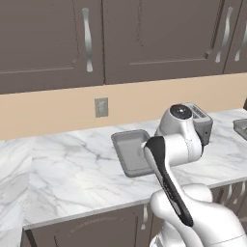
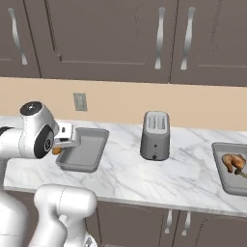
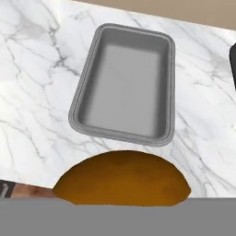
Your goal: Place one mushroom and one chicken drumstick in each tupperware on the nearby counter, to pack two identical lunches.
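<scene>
We have the tool (image 2: 60, 148) clamped on an orange-brown elongated chicken drumstick (image 3: 122, 179), hanging just short of the near rim of the empty shallow grey rectangular tupperware (image 3: 124, 83) on the white marble surface (image 3: 37, 92). Risk: releasing here could drop it outside the rim.

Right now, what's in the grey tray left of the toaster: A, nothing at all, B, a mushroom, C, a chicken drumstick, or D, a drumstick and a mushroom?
A: the hand view shows the tupperware with a bare grey floor, while the chicken drumstick is held in the shut gripper short of its near rim.
</scene>
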Controlling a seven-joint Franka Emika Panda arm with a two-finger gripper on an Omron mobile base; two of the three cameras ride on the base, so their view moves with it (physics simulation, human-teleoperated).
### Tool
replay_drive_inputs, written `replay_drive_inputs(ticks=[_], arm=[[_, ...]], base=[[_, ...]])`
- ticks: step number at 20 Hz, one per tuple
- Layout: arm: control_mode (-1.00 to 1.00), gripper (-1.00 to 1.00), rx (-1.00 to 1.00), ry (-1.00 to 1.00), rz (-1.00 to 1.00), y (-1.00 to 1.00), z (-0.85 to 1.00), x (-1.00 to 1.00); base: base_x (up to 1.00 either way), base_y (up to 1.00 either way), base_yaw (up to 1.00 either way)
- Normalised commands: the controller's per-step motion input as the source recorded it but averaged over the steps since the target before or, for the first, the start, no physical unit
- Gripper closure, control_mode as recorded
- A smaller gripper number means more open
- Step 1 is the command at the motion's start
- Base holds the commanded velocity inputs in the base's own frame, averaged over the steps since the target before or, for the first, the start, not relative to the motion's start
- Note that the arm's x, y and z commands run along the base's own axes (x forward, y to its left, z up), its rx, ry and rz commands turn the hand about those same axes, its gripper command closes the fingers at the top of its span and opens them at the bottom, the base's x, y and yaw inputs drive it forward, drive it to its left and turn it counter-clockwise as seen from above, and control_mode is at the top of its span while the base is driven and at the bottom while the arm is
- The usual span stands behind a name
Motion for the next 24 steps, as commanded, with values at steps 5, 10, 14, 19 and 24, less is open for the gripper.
replay_drive_inputs(ticks=[5, 10, 14, 19, 24], arm=[[-1.0, 1.0, 0.0, 0.16, 0.0, 0.0, -0.3, 0.46], [-1.0, 1.0, 0.0, 0.13, -0.01, 0.0, -0.34, 0.47], [-1.0, 1.0, -0.01, 0.05, -0.02, 0.0, -0.43, 0.41], [-1.0, 1.0, -0.03, 0.0, -0.05, 0.0, -0.52, 0.29], [-1.0, 1.0, -0.03, 0.0, -0.06, -0.09, -0.57, 0.33]], base=[[0.0, 0.0, 0.0], [0.0, 0.0, 0.0], [0.0, 0.0, 0.0], [0.0, 0.0, 0.0], [0.0, 0.0, 0.0]])
